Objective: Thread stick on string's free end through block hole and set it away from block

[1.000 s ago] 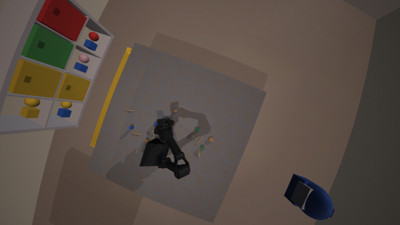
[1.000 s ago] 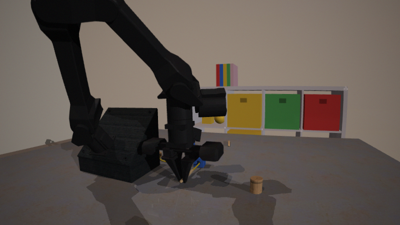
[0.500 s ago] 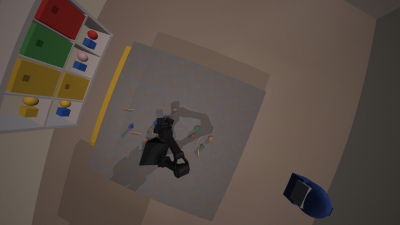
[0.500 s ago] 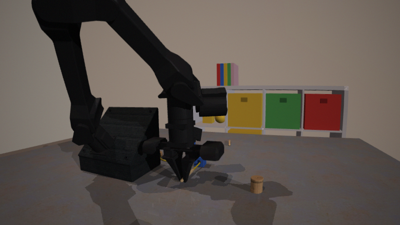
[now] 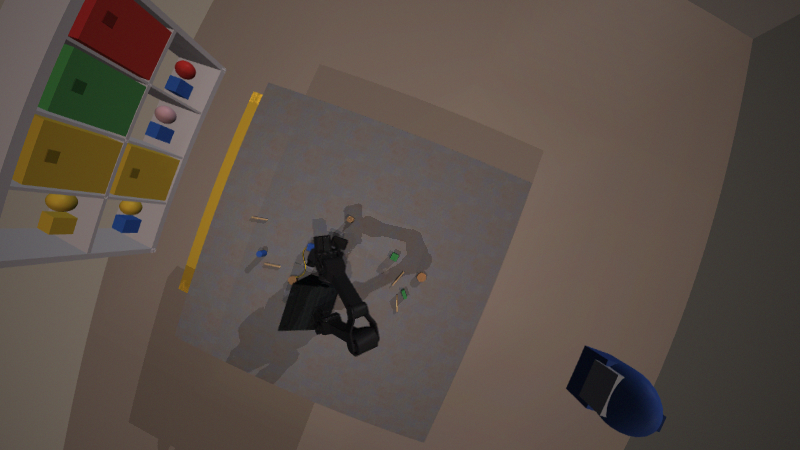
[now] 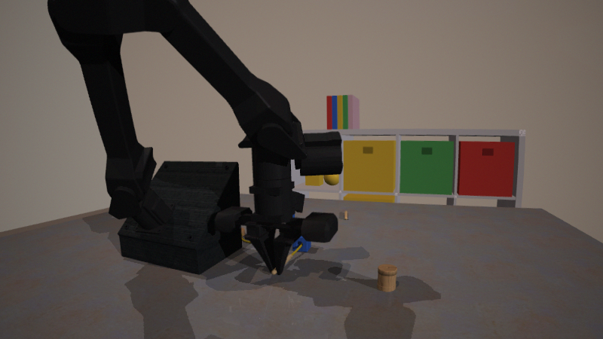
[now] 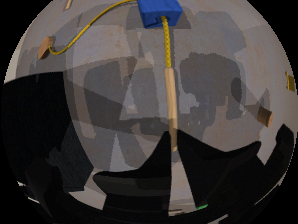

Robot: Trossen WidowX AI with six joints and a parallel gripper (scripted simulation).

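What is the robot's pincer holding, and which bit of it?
The pincer is shut on the thin wooden stick, gripping its near end; the yellow string at the far end runs into the blue block.

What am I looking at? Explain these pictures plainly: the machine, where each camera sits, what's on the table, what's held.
The black machine is a robot arm standing on a table. One picture looks down from above and one looks from the side. The round one comes from a camera at the arm's wrist. At the arm's end is a two-fingered tool, shut on a thin stick. A yellow string runs from the stick into a blue block, out its far side, and on to a button. Also lying about are loose sticks, green bits and a wooden peg.
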